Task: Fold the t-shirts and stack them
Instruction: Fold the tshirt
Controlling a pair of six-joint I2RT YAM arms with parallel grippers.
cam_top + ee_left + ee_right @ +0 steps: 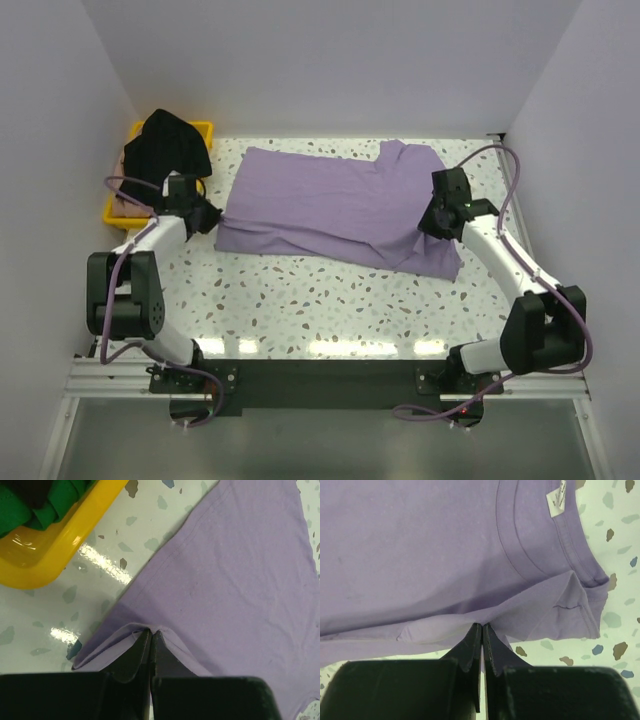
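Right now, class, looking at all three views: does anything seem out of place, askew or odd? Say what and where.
The black t-shirt is heaped unfolded over the yellow tray at the far left, spilling past its rim. The lavender t-shirt lies slightly askew, its sleeve by the collar bunched.

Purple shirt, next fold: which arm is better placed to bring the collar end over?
Right, probably. The right gripper is shut on the lavender shirt at its edge by the collar and neck label. The left gripper pinches the hem end, beside the yellow tray.
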